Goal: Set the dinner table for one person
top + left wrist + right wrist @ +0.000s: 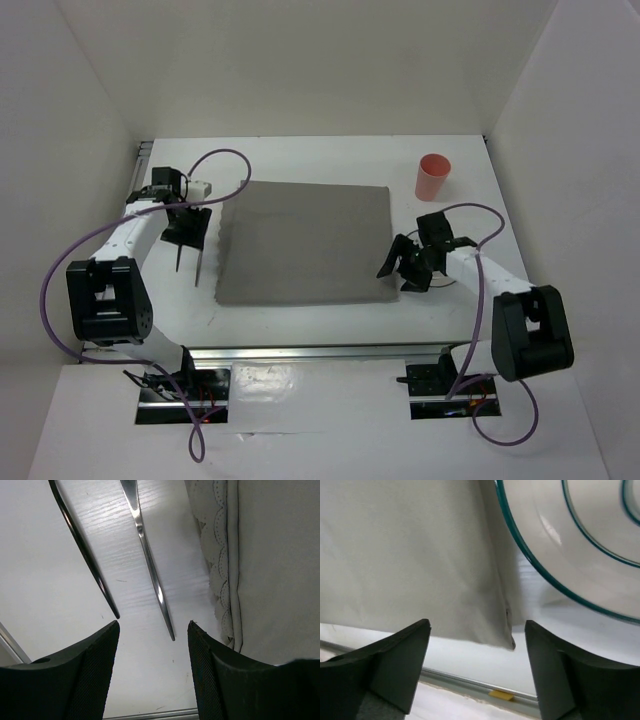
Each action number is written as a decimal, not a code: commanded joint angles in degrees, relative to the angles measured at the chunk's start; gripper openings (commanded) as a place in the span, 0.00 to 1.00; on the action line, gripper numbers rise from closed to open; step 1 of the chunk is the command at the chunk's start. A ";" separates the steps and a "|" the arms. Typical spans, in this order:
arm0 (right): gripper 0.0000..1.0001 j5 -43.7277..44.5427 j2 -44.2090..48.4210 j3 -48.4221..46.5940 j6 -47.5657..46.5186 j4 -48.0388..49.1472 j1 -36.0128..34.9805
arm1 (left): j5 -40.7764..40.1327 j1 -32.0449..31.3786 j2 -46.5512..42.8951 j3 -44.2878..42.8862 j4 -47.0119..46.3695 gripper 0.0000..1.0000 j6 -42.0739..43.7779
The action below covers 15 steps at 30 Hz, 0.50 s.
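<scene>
Just ahead, at twelve o'clock of the part-open left gripper (153, 626), two utensils (141, 530) lie lengthwise, placemat (270, 570) at three.

You pass freely over the centre placemat (300, 245) and the dinner table (300, 160) beyond it; utensils (141, 535) line its left edge, a plate (580, 545) its right, a cup (432, 177) stands upper right.
</scene>
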State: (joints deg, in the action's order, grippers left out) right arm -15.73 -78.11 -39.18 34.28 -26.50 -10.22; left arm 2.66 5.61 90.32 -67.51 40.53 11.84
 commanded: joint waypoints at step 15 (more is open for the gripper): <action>1.00 21.44 35.64 6.38 45.85 -20.61 9.51 | 4.64 0.46 1.08 0.09 -0.63 0.64 0.38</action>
State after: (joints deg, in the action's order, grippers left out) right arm 2.24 -44.77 -38.17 64.38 -42.70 -0.73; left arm 5.28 5.61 90.43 -67.07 40.29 11.86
